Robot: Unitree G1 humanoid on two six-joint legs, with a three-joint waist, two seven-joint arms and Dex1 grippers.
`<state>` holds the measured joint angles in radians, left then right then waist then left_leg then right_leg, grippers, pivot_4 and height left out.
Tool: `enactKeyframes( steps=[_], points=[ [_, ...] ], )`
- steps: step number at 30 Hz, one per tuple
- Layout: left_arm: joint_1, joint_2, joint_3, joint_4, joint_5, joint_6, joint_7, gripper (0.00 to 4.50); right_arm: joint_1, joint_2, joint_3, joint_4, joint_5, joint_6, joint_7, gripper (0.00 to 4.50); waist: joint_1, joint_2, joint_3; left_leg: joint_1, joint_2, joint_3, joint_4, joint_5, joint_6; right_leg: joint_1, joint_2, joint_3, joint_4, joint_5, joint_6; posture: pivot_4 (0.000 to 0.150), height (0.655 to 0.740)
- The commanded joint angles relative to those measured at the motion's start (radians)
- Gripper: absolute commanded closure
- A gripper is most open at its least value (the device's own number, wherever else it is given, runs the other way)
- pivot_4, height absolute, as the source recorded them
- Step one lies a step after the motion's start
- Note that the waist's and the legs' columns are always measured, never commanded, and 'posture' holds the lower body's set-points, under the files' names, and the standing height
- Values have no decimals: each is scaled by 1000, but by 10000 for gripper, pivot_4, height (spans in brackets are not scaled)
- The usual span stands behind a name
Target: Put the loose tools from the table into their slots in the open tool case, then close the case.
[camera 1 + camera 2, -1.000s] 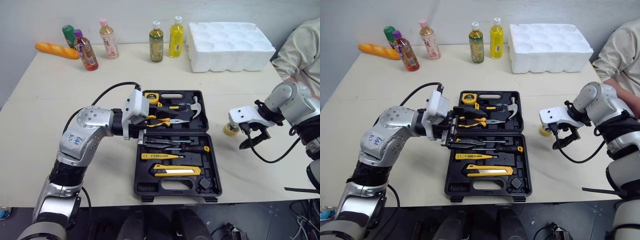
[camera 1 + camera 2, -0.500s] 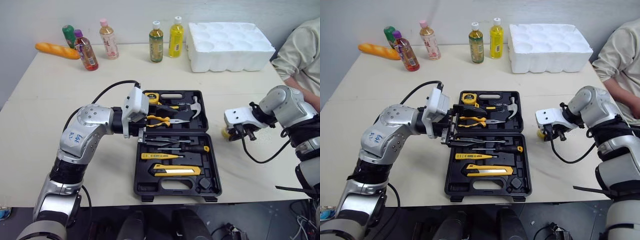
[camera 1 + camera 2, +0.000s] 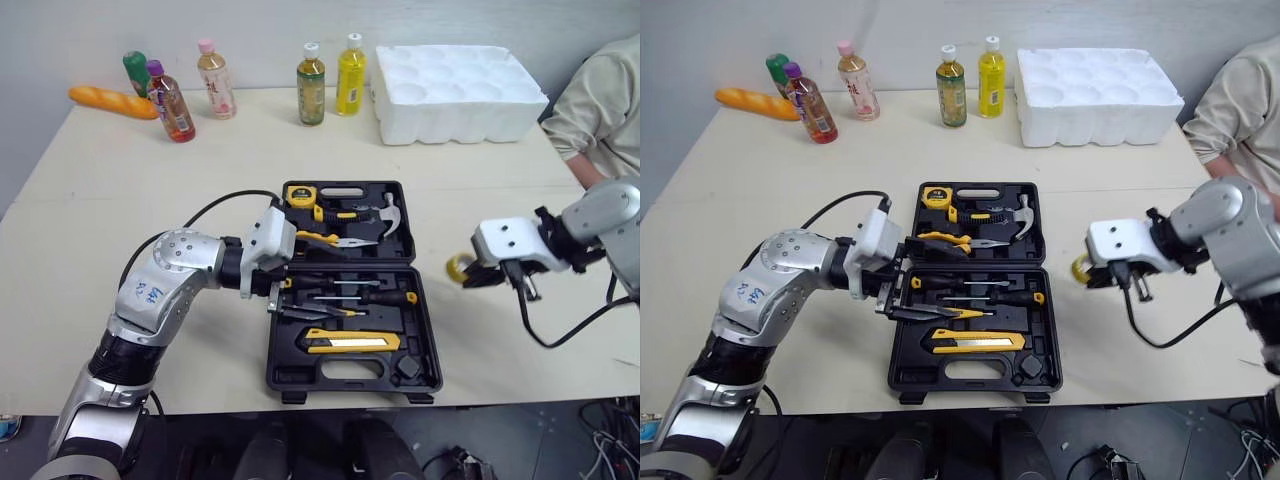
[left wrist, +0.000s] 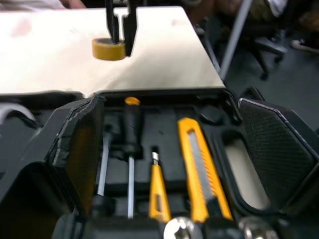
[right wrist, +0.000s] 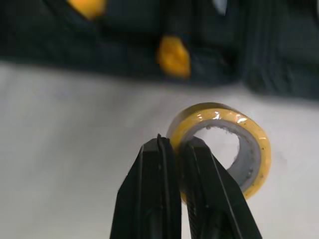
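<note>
right gripper pinches the rim of the tape roll.

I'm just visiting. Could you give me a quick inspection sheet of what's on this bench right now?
Surface: pale table, nothing spilled seen.
Job's things: open tool case mid-table, tools slotted; yellow tape roll to its right.
Clutter: five bottles, bread loaf, white foam tray along the far edge.
Pincers: left pincer open over the case; right pincer shut on the roll's wall.
Cables: left-arm cable loops over the table; right-wrist cable hangs loose.
Surroundings: a person's sleeve at far right.
</note>
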<state>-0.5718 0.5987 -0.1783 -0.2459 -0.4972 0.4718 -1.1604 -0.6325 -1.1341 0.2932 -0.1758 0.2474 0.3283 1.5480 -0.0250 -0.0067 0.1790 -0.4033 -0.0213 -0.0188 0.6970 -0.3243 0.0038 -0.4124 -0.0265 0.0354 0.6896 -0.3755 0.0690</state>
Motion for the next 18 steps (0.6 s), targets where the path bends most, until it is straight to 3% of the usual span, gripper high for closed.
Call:
enactKeyframes(
  steps=[1,9,18],
  points=[
    [34,31,-9,-65,-22,-5,-54,0,147,-27,-73,-323,156,168,-52,44611,4,0,0,0,0,0,0,0,0,1,0,0,0,0,0,1500,7400],
    [70,78,-43,-95,1,-39,-130,0,280,5,-43,-478,110,243,-197,44611,4,-1,0,1,-2,0,2,-2,3,3,-2,0,-1,0,0,1500,7400],
    [49,60,-42,-89,-1,-43,-118,0,323,-36,-52,-448,60,195,-200,44611,1,-1,0,1,-2,0,1,-2,3,3,-1,1,-1,0,0,1500,7400]
  ],
)
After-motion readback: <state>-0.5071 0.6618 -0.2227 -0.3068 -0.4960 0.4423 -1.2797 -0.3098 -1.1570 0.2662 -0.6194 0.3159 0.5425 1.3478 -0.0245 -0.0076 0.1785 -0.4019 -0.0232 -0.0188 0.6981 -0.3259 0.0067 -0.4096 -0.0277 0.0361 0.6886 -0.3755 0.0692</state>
